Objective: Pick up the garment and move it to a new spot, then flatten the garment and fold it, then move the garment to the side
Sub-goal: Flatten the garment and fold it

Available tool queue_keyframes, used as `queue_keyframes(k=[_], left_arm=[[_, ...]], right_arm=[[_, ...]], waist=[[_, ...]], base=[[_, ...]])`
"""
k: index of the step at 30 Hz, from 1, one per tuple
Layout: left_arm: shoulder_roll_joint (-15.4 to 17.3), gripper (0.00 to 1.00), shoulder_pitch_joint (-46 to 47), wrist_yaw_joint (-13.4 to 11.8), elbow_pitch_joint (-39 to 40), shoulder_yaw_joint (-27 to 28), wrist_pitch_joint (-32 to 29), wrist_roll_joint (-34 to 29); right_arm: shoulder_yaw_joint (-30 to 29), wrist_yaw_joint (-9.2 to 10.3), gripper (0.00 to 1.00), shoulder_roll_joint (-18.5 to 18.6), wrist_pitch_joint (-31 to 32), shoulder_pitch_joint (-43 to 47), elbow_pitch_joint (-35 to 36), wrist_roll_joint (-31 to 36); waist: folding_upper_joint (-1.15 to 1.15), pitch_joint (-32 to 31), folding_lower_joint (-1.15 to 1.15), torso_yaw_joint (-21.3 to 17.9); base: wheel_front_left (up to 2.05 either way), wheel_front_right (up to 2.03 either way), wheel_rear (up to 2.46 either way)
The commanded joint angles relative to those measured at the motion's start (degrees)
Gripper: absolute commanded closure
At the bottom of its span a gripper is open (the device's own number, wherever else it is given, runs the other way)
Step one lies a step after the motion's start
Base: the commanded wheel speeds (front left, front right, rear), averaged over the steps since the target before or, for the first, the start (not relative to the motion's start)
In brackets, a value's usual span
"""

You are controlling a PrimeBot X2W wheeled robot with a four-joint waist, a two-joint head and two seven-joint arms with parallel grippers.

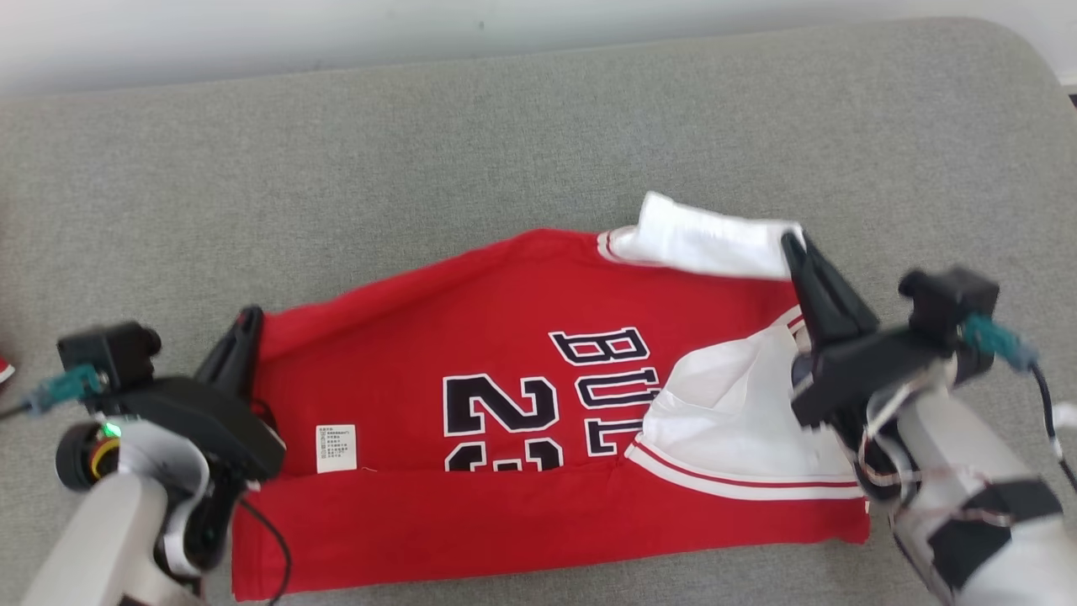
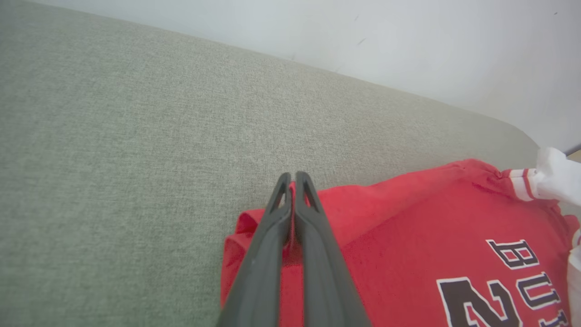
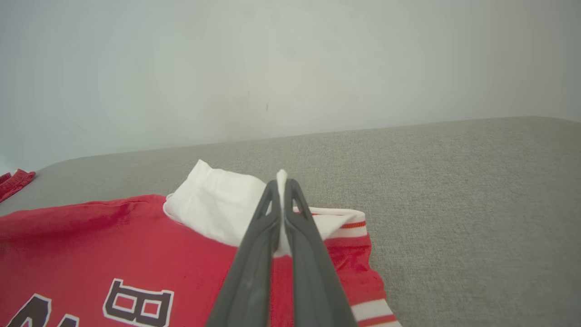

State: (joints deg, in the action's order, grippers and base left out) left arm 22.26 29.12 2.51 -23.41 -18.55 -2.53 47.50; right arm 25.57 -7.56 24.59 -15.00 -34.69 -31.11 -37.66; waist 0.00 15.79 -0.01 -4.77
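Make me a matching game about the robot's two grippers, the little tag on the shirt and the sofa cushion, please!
1. left gripper
2. right gripper
3. tag
4. cushion

A. grey, under the jersey
B. shut on the white sleeve
C. small, white, lying on red cloth
D. shut on the jersey's red corner

Pairs: 1-D, 2-B, 3-C, 4-A

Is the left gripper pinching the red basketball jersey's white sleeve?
No, the left gripper is shut on a red edge of the red basketball jersey, well apart from the white sleeve.
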Motion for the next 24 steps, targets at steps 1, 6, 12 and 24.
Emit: queue_keyframes(k=[1, 6, 12, 24], left_arm=[[-0.1, 1.00, -1.4, -0.2, 0.5, 0.0, 0.5, 0.0], [-0.7, 1.00, -5.2, -1.0, 2.8, -0.1, 2.7, -0.2], [-1.7, 1.00, -8.6, -1.9, 5.1, 0.0, 4.9, 0.2], [-2.6, 1.00, -11.5, -1.7, 5.1, 0.8, 9.5, 0.4]], right_arm=[[-0.6, 0.15, 1.00, -0.2, -0.2, 1.7, 0.9, 0.6], [-5.5, 0.15, 1.00, -0.6, -0.2, 9.6, 6.8, 1.5], [-10.8, 0.15, 1.00, -1.8, 0.7, 18.7, 14.4, 2.3], [-21.1, 0.15, 1.00, -5.5, 4.2, 33.7, 27.7, 3.3]], waist=[[0.00, -0.3, 0.01, 0.1], [0.00, -1.2, 0.01, 0.9], [0.00, -1.8, 0.01, 1.8], [0.00, -3.2, 0.01, 2.7]], base=[[0.00, 0.00, 0.00], [0.00, 0.00, 0.00], [0.00, 0.00, 0.00], [0.00, 0.00, 0.00]])
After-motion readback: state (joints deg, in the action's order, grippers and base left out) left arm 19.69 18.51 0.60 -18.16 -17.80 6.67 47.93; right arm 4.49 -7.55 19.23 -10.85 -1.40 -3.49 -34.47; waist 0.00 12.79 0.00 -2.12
